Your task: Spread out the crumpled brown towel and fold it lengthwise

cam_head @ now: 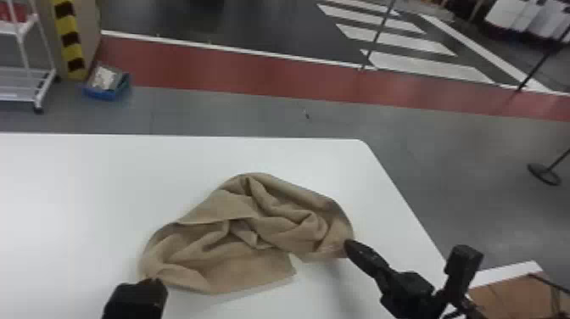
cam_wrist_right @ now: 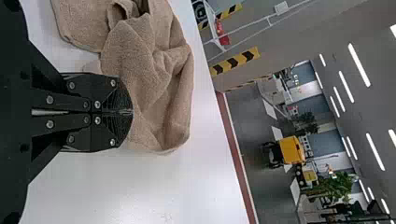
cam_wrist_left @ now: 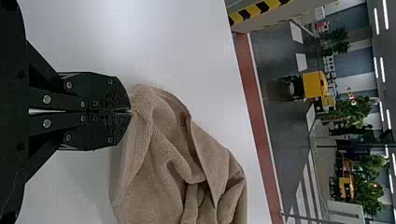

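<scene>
Two ends of the brown towel are what I have to work with: it lies rumpled on the white table, toward the near side. My left gripper is clenched at the towel's near left end, its fingertips seeming to nip the edge; my right gripper is clenched likewise at the right end. I judge this wide hold is meant to let me draw the cloth taut between my claws, then shake or lay it flat before any lengthwise fold. The chief hindrance is the cloth itself: heavy folds bunch across its middle and far right, and one loose corner juts toward the near side, so a straight pull might leave layers doubled under. To the right, the table's slanting edge limits how far I should stretch. The blue bin and white wheeled rack at far left, and the black pole base at right, stand off the table, out of my way.
</scene>
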`<state>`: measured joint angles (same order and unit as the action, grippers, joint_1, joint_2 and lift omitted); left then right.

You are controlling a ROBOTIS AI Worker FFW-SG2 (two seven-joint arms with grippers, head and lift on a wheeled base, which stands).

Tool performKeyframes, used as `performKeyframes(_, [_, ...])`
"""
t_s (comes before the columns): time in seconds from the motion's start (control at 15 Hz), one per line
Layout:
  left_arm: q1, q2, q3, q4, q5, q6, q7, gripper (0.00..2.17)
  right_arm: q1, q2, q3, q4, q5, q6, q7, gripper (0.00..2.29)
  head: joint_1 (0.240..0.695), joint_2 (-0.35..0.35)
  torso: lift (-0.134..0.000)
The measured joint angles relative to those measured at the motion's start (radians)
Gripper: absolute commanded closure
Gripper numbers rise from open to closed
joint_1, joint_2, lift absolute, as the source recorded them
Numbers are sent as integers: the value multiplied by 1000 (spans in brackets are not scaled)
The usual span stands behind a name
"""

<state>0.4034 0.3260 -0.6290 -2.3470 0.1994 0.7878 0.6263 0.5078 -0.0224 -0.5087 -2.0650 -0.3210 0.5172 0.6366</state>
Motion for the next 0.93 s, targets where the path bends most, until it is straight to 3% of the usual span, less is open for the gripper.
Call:
performKeyframes(0.4, [0,0,0,0,-8,0,6,1423,-22,4,-67,-72,-105,17,-1,1295,695,-350,-124])
performKeyframes(0.93, [26,44,6,-205,-134,17,46,1423,-210,0,-155,-89,-202,175,-32,1295,695,-350,-124])
